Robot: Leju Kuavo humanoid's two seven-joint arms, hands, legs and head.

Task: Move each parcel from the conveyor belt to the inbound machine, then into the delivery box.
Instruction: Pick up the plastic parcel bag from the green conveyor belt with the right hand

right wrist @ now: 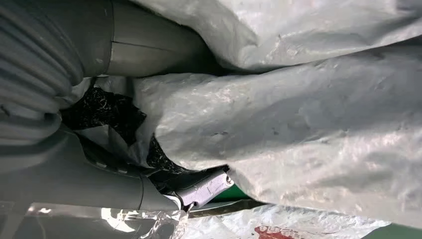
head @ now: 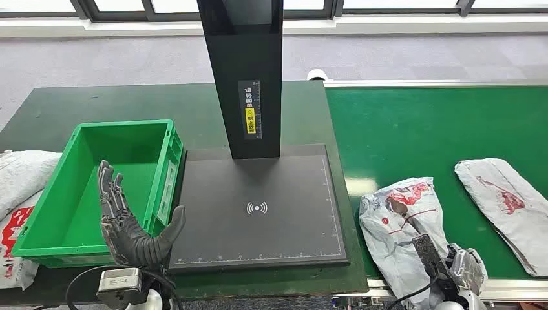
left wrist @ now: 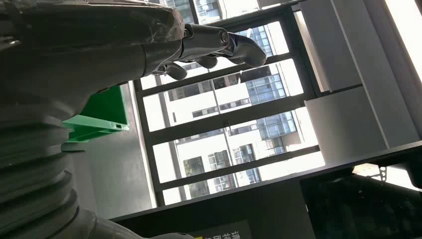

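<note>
A white plastic parcel (head: 400, 226) with red print lies on the green conveyor belt (head: 420, 123) near its front edge. My right hand (head: 455, 268) is at the parcel's near corner, one dark finger lying on top of it. In the right wrist view the crumpled parcel (right wrist: 298, 124) is wedged between the thumb (right wrist: 149, 50) and the dark fingers (right wrist: 164, 174). A second parcel (head: 504, 200) lies further right on the belt. The inbound machine's black plate (head: 258, 239) is bare. My left hand (head: 129, 223) is raised by the green delivery box (head: 97, 187), fingers spread and holding nothing.
The machine's black column (head: 249, 71) rises from the back of the plate. More white parcels (head: 19, 187) lie left of the box on the dark green table (head: 129, 103). The left wrist view looks up past the fingers (left wrist: 219, 42) at windows and the box's wall (left wrist: 99, 114).
</note>
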